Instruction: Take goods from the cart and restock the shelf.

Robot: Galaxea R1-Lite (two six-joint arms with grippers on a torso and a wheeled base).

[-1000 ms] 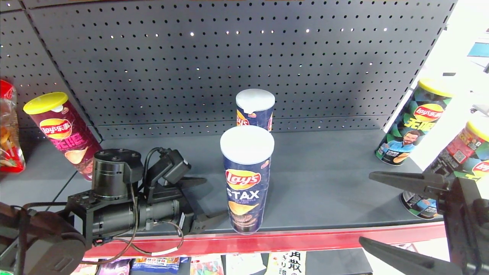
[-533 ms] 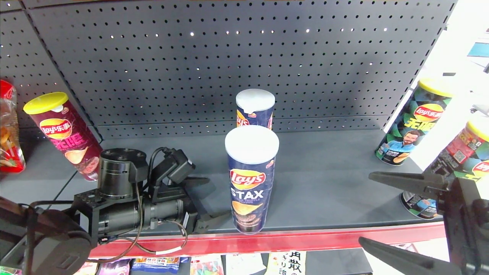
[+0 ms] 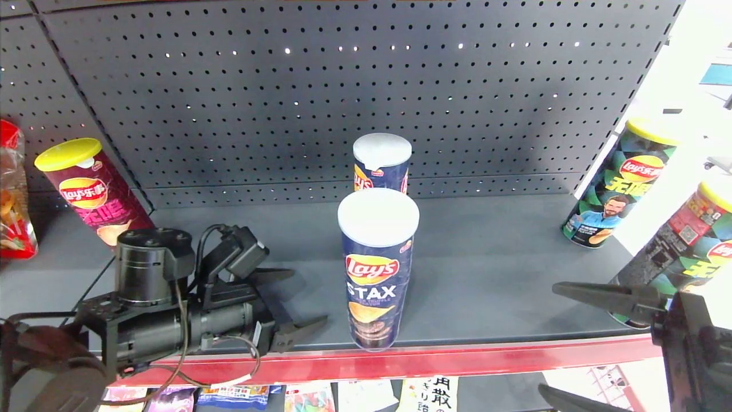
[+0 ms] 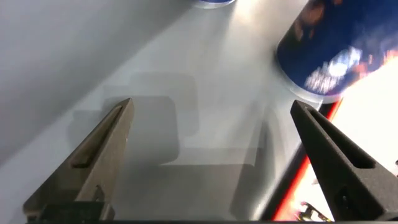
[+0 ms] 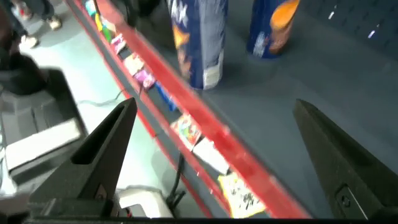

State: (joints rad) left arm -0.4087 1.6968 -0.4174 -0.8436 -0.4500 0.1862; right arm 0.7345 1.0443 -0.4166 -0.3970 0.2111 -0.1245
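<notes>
The dark grey shelf (image 3: 503, 269) had a red front edge (image 3: 457, 359) and a perforated back panel (image 3: 320, 97). At its middle, the near blue can (image 3: 377, 274) stood upright by the front edge. The far blue can (image 3: 382, 163) stood behind it, close to the panel. A maroon can (image 3: 94, 191) and a red bag (image 3: 14, 194) stood at the left. At the right were the far green-black can (image 3: 620, 183) and the near green-black can (image 3: 680, 246).
</notes>
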